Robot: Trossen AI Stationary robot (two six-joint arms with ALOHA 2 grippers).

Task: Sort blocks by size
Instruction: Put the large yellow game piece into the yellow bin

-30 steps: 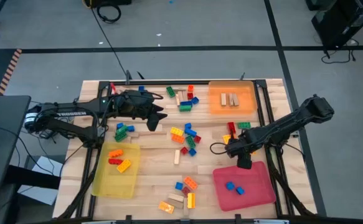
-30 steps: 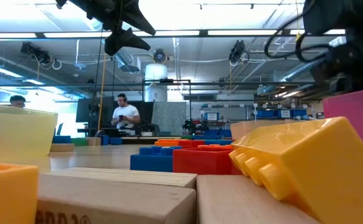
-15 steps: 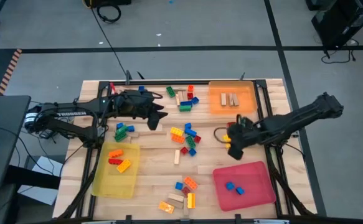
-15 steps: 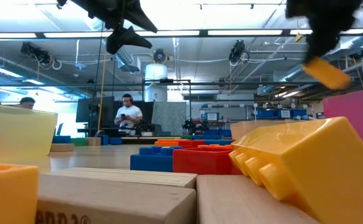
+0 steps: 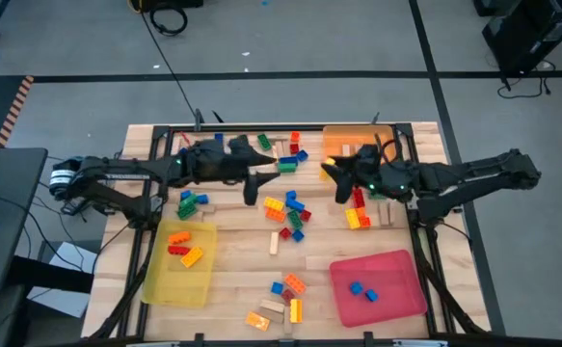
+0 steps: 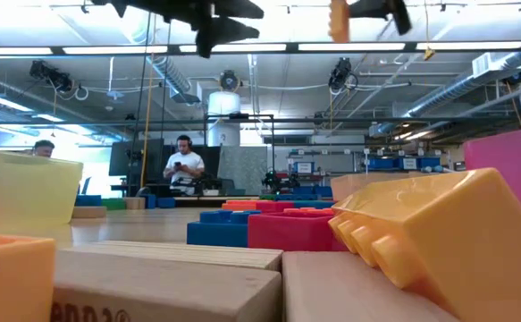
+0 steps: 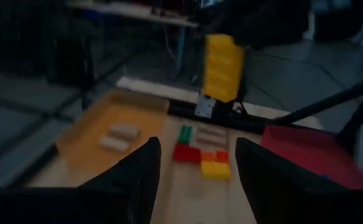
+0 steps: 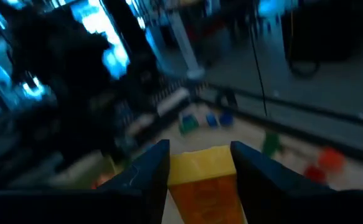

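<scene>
A: Blocks (image 5: 286, 213) lie scattered over the table (image 5: 232, 265); where's the yellow block (image 7: 223, 66)?
B: Pinched in the right gripper (image 5: 331, 172)'s fingers, raised beside the orange tray (image 5: 342, 157).
A: Left gripper (image 5: 254, 182)?
B: Fingers spread, holding nothing, above the table's middle.

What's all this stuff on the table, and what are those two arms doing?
Flat yellow tray: one, near left, holds three orange, red and yellow bricks.
Flat orange tray: one, far right, holds three tan wooden blocks.
Flat red tray: one, near right, holds two blue bricks.
Loose plastic bricks: many, mixed colours, mid-table.
Left gripper: open, empty, far centre.
Right gripper: shut on yellow plastic brick, raised.
</scene>
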